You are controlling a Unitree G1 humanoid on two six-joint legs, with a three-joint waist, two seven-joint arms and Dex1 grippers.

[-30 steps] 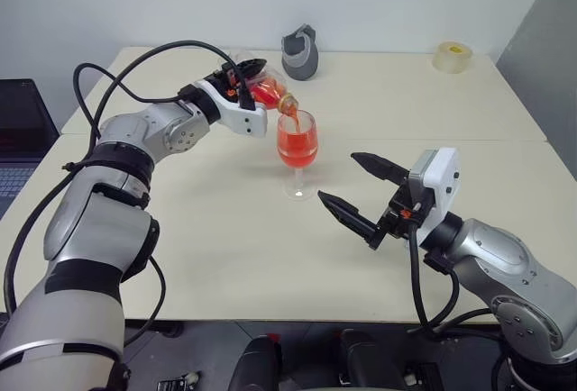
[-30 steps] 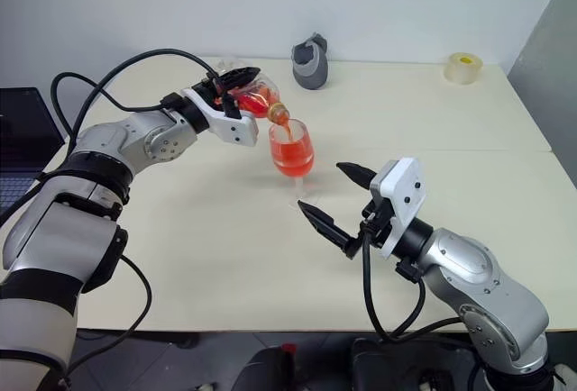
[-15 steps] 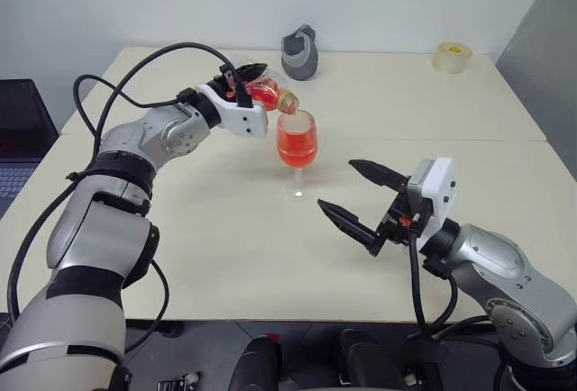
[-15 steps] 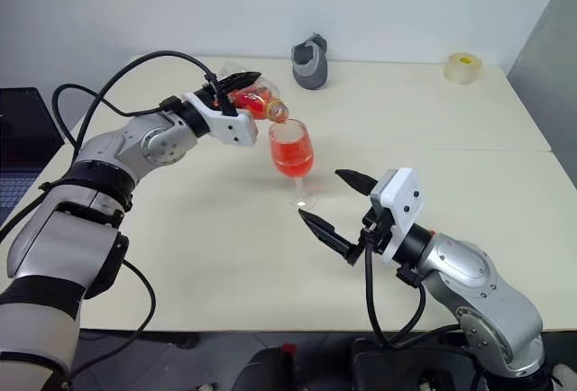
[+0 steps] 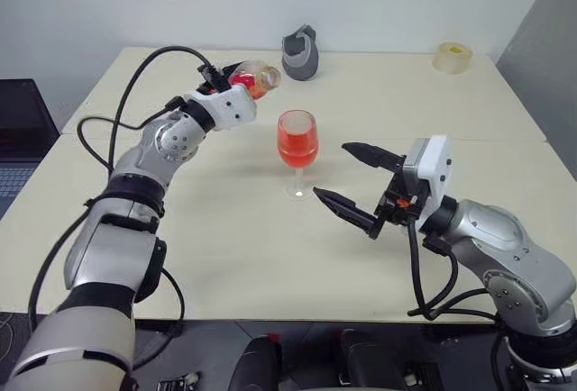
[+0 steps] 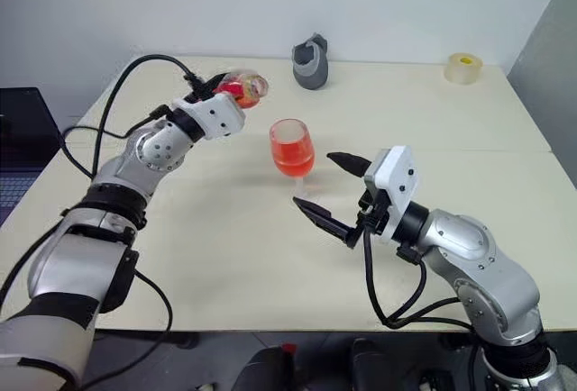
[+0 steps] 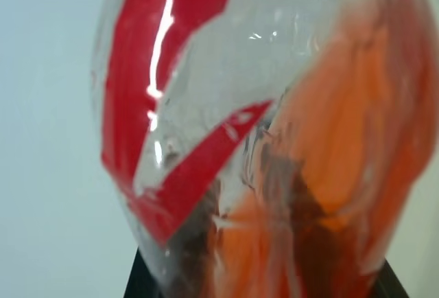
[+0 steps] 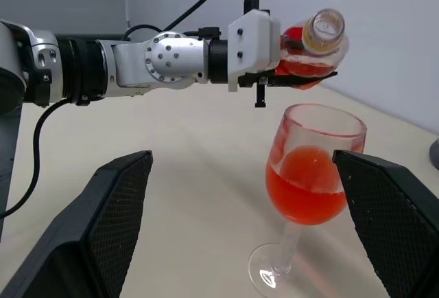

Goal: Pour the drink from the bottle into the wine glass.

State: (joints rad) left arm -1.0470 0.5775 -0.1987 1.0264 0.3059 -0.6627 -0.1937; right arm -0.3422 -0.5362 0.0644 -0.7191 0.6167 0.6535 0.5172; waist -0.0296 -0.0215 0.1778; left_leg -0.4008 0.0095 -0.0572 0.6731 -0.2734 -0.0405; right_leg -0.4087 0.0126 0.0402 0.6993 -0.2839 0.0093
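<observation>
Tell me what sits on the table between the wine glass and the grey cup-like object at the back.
Nothing: between the wine glass and the grey cup-like object, the table is bare, as the left eye view shows.

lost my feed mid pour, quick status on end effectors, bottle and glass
Left end effector shut on bottle, held up beside the wine glass. Glass upright on table, partly filled with red drink. Right end effector open near the glass, not touching. Nothing in the way.
</observation>
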